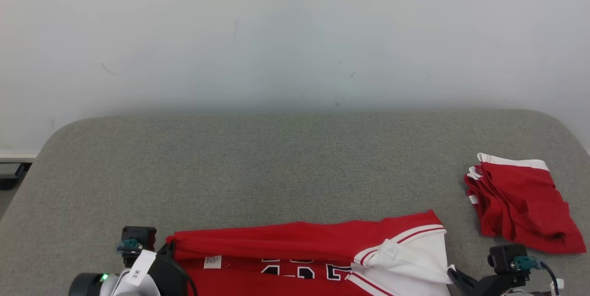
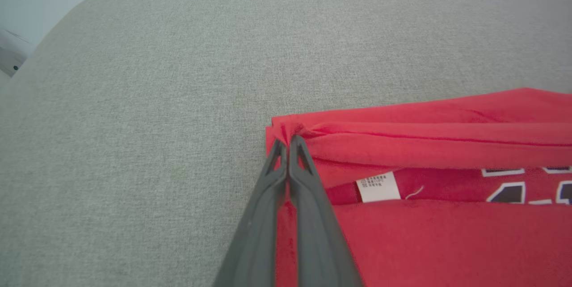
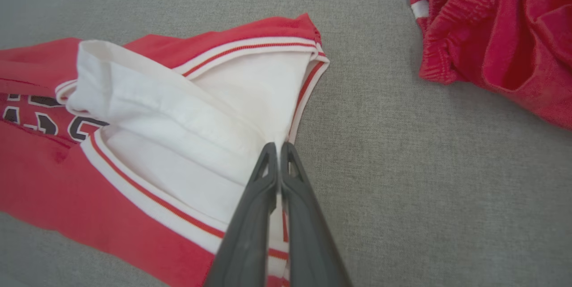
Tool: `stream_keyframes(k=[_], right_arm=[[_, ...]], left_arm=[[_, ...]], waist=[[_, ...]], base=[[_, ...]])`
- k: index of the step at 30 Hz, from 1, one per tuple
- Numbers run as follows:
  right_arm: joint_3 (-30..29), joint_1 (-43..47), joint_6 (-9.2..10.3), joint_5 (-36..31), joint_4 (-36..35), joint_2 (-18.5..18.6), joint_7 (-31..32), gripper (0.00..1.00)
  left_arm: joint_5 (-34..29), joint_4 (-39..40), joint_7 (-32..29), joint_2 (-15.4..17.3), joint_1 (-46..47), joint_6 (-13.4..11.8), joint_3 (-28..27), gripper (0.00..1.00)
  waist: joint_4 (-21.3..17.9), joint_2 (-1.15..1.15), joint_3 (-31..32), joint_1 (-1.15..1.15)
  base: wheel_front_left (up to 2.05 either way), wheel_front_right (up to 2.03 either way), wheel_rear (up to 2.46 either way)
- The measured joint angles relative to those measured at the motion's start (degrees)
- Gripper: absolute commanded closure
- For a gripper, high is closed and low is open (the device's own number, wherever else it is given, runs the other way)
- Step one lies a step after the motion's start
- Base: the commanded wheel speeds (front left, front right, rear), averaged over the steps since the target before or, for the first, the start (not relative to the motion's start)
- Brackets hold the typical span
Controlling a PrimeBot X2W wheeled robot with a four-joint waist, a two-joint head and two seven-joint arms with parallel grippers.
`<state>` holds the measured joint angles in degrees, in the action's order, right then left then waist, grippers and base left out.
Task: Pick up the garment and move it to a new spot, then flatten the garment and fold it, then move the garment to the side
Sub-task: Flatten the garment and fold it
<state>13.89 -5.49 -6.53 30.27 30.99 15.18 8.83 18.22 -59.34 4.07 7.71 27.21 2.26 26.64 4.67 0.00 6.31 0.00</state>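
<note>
- Lying crosswise at the near edge of the table (image 1: 276, 162), the shirt (image 1: 295, 245) is found stretched between the two arms. Its long axis runs left to right, square to the reach of both.
- The left gripper (image 2: 286, 141) is closed on the shirt: a bunched red corner at the left end is pinched between the fingertips, and the cloth is puckered around them.
- The right gripper (image 3: 278, 146) is likewise clamped on the shirt, at the edge of the white panel (image 3: 187, 112) at the right end, just inside the striped trim.
- Each end is thus held by the arm nearest it, so neither arm is favoured. From each gripper the body of the shirt lies inward, towards the other.
- The far long edge is seen rolled over into a soft tube, so a lengthwise fold is judged to be in hand. Open table lies beyond it, away from the robot.
- Cloth: thin red knit, limp, faintly fuzzy. The white panel is smoother, creased, and edged with red-and-white ribbing. A white label (image 2: 379, 186) and dark, white-outlined numbers (image 2: 518, 188) are exposed below the roll.
- Table cover: grey woven fabric, matte, padded-looking, with rounded corners.
- A second red garment, shorts (image 1: 521, 199) judging by the gathered waistband, is heaped well apart on the right.
- Risk noted: the roll is likely to be skewed by an uneven pull.
</note>
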Motion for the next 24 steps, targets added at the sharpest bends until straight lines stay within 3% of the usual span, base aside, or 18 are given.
stream_keyframes(k=[14,15,16,17,18,24], right_arm=[[-0.55,7.85,3.08,0.92,-12.45,1.36,4.58,1.0],[-0.6,7.98,3.2,0.97,-13.14,1.47,4.87,1.0],[-0.66,8.16,3.55,1.04,-13.89,1.57,5.37,1.0],[-0.66,8.51,3.58,1.3,-14.62,1.64,5.91,0.6],[-0.62,8.83,3.64,1.41,-15.07,1.71,6.44,0.0],[0.03,11.61,4.11,2.82,-18.34,2.01,10.89,0.0]], left_arm=[[-0.13,1.23,1.09,0.55,-2.46,-0.3,0.36,1.0],[-0.13,1.23,1.08,0.57,-2.56,-0.3,0.4,0.96],[-0.13,1.29,1.08,0.57,-2.57,-0.27,0.43,0.76],[-0.13,1.36,1.08,0.59,-2.57,-0.27,0.44,0.56],[-0.14,1.42,1.08,0.59,-2.56,-0.27,0.52,0.0],[-0.58,1.55,1.2,1.64,-2.58,-1.24,0.55,0.0]], waist=[[0.58,0.01,-0.85,0.0],[0.64,0.0,-0.94,0.0],[0.69,0.01,-1.03,0.0],[0.74,0.0,-1.11,0.01],[0.79,0.0,-1.19,0.0],[1.03,0.0,-1.46,0.0]], base=[[0.0,0.0,0.0],[0.0,0.0,0.0],[0.0,0.0,0.0],[0.0,0.0,0.0],[0.0,0.0,0.0],[0.0,0.0,0.0]])
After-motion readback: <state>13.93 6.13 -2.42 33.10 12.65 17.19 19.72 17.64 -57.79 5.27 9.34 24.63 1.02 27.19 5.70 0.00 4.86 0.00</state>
